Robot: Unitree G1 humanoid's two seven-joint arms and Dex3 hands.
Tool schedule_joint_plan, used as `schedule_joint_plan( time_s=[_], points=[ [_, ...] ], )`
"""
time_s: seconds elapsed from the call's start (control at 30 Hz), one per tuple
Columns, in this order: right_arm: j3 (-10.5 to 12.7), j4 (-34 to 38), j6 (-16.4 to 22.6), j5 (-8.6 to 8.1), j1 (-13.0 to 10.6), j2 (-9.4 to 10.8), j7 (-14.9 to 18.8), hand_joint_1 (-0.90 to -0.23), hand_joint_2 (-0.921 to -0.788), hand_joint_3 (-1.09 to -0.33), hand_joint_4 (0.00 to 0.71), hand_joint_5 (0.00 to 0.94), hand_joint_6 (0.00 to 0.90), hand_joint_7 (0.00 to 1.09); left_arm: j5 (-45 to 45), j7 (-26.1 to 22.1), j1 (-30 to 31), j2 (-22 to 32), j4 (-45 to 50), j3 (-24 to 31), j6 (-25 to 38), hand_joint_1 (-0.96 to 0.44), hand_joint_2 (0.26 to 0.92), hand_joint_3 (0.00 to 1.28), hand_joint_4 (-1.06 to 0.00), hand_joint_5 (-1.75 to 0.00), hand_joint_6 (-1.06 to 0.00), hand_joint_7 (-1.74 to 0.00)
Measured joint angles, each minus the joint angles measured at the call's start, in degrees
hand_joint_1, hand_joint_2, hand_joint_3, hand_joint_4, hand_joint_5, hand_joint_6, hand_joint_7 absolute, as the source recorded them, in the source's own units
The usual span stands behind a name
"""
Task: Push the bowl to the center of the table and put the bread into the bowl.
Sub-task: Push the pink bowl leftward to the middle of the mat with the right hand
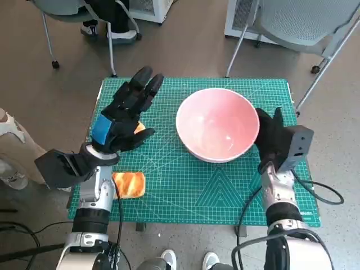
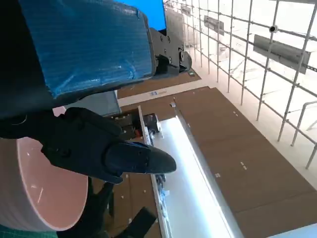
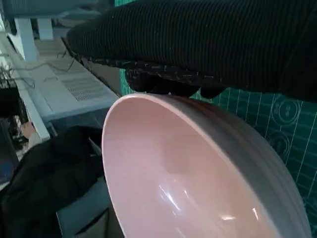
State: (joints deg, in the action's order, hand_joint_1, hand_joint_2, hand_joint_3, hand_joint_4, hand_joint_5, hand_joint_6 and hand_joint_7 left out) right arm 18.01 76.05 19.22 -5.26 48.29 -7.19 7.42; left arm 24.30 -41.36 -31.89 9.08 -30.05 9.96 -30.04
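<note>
Halfway at most: pressing right hand [image 1: 272, 138], grip unclear, against pink bowl [image 1: 217, 124] right of mat centre; hovering left hand [image 1: 128, 112] open, empty; leaving bread [image 1: 128, 184] at near-left mat edge, unbowled.

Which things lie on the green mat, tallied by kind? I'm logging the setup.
Bowl: 1, pink
Bread: 2 pieces, one by the near left edge, one partly hidden under the left robot hand
Total: 3

Bowl [image 1: 218, 125] mid-mat [image 1: 185, 191]; bread [image 1: 129, 184] near left edge; right robot hand [image 1: 270, 136] beside bowl.
</note>
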Motion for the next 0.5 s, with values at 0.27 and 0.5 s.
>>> schedule_joint_plan(
  time_s=[0.27,0.5],
  points=[
    [-0.5,0.0,0.4,0.71,0.0,0.7,0.1,-0.594,-0.921,-0.795,0.234,0.009,0.274,0.15,0.0,-0.1,0.0,0.0,-0.2,0.0,0.0,-0.59,0.921,0.21,-0.12,0.00,-0.24,-0.06],
    [-0.2,0.0,0.9,0.68,0.0,0.5,0.9,-0.593,-0.921,-0.800,0.235,0.007,0.273,0.14,0.0,-0.2,0.0,0.1,-0.2,0.0,0.0,-0.59,0.921,0.21,-0.12,0.00,-0.24,-0.05]
  ],
)
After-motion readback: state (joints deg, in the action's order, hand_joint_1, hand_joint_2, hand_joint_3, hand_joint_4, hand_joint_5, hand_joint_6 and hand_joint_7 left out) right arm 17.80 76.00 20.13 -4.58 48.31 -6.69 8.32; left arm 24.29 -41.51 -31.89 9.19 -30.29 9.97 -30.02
